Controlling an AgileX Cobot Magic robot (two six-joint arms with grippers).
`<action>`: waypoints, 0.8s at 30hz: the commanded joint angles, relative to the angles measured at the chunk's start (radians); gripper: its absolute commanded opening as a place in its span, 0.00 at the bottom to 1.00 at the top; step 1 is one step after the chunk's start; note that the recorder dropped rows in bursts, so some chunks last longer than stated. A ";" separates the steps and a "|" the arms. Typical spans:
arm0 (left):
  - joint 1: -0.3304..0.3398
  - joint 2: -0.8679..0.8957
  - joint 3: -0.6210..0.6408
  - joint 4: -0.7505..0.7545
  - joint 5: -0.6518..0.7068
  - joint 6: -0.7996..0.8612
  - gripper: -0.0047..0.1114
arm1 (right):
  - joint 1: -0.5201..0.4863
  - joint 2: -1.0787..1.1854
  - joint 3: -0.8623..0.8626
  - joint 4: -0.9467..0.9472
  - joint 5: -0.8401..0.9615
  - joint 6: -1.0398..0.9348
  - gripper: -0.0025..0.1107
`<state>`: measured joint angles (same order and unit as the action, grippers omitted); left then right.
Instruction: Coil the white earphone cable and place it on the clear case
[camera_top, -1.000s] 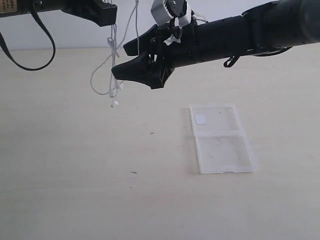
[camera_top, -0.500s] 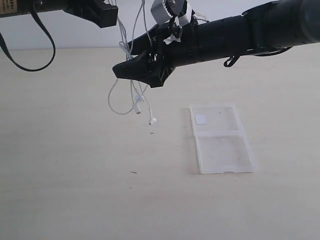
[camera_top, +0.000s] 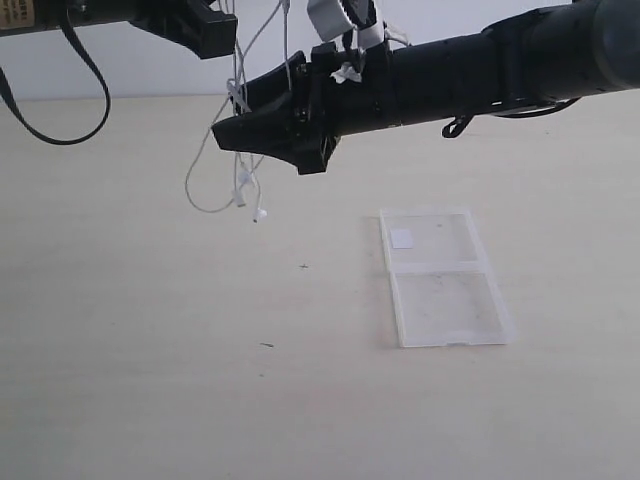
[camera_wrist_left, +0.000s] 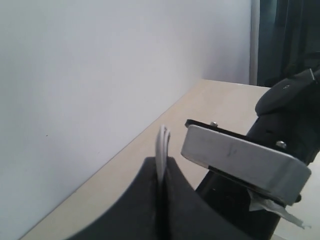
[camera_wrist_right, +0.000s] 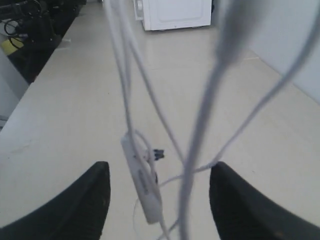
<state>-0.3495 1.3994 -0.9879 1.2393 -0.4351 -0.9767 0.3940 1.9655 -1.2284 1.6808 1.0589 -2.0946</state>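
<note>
The white earphone cable (camera_top: 236, 170) hangs in loose loops above the table, one earbud (camera_top: 259, 214) lowest. My left gripper (camera_top: 208, 30) is high at the top left and is shut on the cable's upper strands (camera_wrist_left: 163, 140), which stick out between its pressed black fingers (camera_wrist_left: 145, 200). My right gripper (camera_top: 235, 115) reaches across from the right and is open. Several cable strands and the inline remote (camera_wrist_right: 142, 185) hang between its two fingers (camera_wrist_right: 95, 200) without being pinched. The clear case (camera_top: 440, 275) lies open and flat on the table, with a white sticker (camera_top: 402, 237) in its far half.
The right arm's long black body (camera_top: 460, 70) spans the upper right above the table. Its wrist block (camera_wrist_left: 240, 155) sits close beside the left gripper. A black strap (camera_top: 60, 130) loops under the left arm. Two tiny dark specks (camera_top: 267, 345) lie on the beige table.
The dangling loops and earbud swung right and then back left and higher. My right gripper shifted slightly left and up; the left gripper kept its hold.
</note>
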 joint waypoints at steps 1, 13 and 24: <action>0.001 -0.008 0.001 -0.001 -0.016 -0.009 0.04 | 0.002 0.024 -0.006 0.046 0.029 -0.010 0.58; 0.001 -0.008 0.001 0.005 -0.015 -0.008 0.04 | 0.002 0.040 -0.006 0.064 0.027 -0.010 0.38; 0.001 -0.008 0.001 0.006 -0.010 -0.008 0.04 | 0.002 0.036 -0.006 0.064 0.001 -0.006 0.11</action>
<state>-0.3495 1.3994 -0.9879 1.2480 -0.4423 -0.9790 0.3940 2.0077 -1.2284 1.7270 1.0699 -2.0946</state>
